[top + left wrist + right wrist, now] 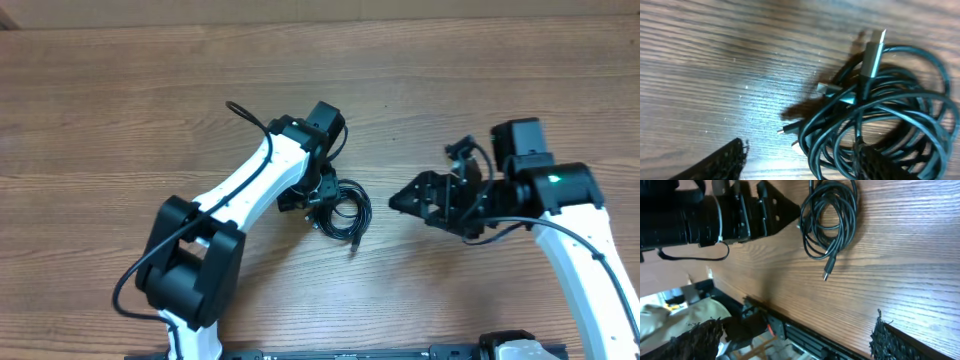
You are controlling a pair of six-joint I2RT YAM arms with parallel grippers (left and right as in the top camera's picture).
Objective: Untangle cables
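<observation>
Showed a wooden table with bare boards across the whole far side and out to the left edge of the overhead view. Found the near edge lined by a dark rail, with both arm bases close against it. Left open wood between the two grippers.

Located the cables near the middle of the table, wound into one loose coil of thin black loops lying flat, with one plug end trailing toward the near edge. Placed the left gripper right at the coil's left side, pointing down over it.

Showed, from the left wrist, its fingers parted and unclenched. Had one finger off the coil over bare wood and the other overlapping the loops at the bundle's near rim. Showed a silver plug and smaller connector tips sticking out of the tangle ahead. Could not tell whether that second finger touched the loops.

Set the right gripper apart to the coil's right, aimed at it, jaws wide and holding nothing.
</observation>
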